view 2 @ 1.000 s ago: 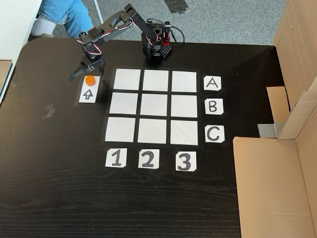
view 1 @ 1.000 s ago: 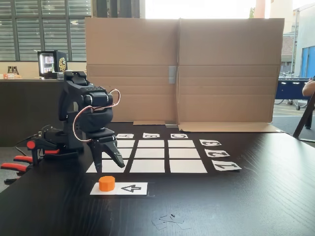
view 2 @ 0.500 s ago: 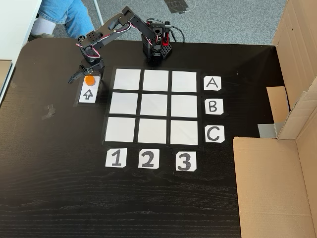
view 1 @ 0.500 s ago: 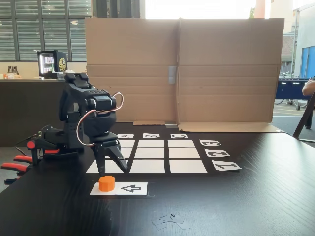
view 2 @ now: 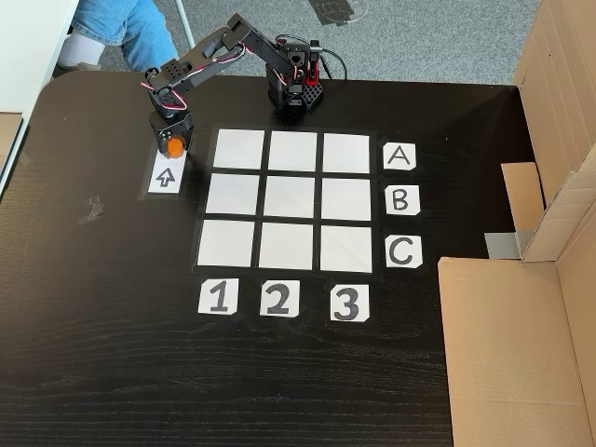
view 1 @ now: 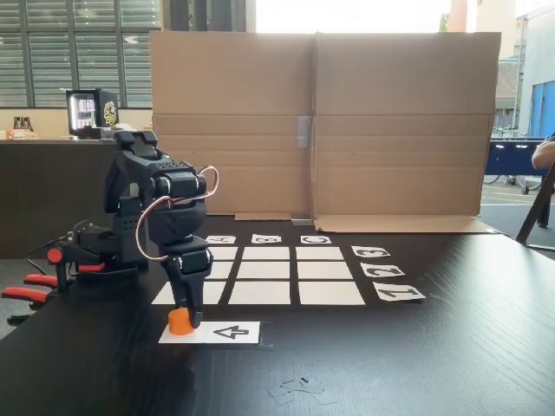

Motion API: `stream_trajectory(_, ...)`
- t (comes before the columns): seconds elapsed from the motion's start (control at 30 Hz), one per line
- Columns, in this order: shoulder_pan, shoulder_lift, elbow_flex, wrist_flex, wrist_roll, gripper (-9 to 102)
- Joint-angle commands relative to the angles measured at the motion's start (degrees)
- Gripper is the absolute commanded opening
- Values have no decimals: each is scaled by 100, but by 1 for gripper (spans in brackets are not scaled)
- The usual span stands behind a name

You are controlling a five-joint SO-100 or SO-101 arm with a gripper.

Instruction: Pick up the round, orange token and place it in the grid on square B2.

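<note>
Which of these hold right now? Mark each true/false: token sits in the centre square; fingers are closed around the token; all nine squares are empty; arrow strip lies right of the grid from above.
1. The token sits in the centre square. False: it is on the arrow strip.
2. The gripper has its fingers closed around the token. True.
3. All nine squares of the grid are empty. True.
4. From above, the arrow strip lies right of the grid. False: left.

Matte black plastic arm of blocky segments, red and white cables looping beside its upper joint.
</note>
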Motion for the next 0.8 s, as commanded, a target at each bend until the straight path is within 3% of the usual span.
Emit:
stream_trajectory(0.0, 62, 79, -193, -53, -9, 1)
stream_trajectory(0.27, 123, 413, 0, -97, -62, 0)
stream_trajectory(0.77, -18, 2883, 1107, -167, -606, 0)
